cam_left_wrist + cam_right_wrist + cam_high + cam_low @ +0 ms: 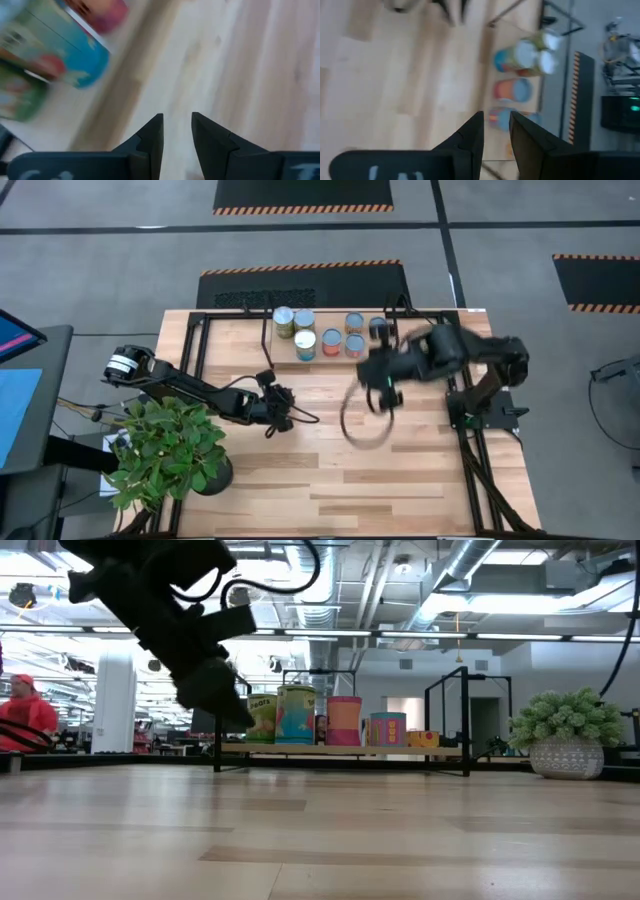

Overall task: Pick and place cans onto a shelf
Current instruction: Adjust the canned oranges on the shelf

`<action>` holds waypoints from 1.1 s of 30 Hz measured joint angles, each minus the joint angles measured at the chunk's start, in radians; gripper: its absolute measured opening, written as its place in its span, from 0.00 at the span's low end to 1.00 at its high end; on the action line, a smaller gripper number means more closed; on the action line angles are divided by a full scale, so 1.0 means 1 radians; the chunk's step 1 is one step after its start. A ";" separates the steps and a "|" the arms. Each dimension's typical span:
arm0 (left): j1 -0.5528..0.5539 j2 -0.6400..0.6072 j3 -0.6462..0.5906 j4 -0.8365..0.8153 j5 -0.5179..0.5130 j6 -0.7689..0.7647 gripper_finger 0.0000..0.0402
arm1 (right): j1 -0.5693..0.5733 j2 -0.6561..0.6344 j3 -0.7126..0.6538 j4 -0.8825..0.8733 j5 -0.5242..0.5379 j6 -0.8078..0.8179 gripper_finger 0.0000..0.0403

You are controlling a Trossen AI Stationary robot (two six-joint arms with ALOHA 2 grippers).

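Right gripper (pixel 385 395) empty, cans (pixel 331 341) beyond — shelved

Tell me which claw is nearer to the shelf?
Left. The left claw hovers just in front of the shelf; the right claw is farther back over the table.

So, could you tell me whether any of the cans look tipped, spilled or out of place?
Nothing stands out. The cans stand upright, grouped on the shelf, and none lies on the table. Both tools are empty.
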 joint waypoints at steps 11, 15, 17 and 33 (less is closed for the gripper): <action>0.098 -0.065 0.209 0.119 -0.274 0.656 0.23 | -0.476 0.002 0.001 0.178 -0.043 -0.174 0.29; 0.171 -0.111 0.355 0.114 -0.303 0.833 0.23 | -0.589 0.041 -0.002 0.178 -0.109 -0.147 0.29; 0.217 -0.135 0.425 0.096 -0.314 0.903 0.23 | -0.626 0.060 -0.001 0.192 -0.114 -0.173 0.29; 0.569 -0.278 0.603 -0.240 0.063 0.584 0.23 | -0.855 0.313 -0.001 0.275 -0.208 -0.398 0.29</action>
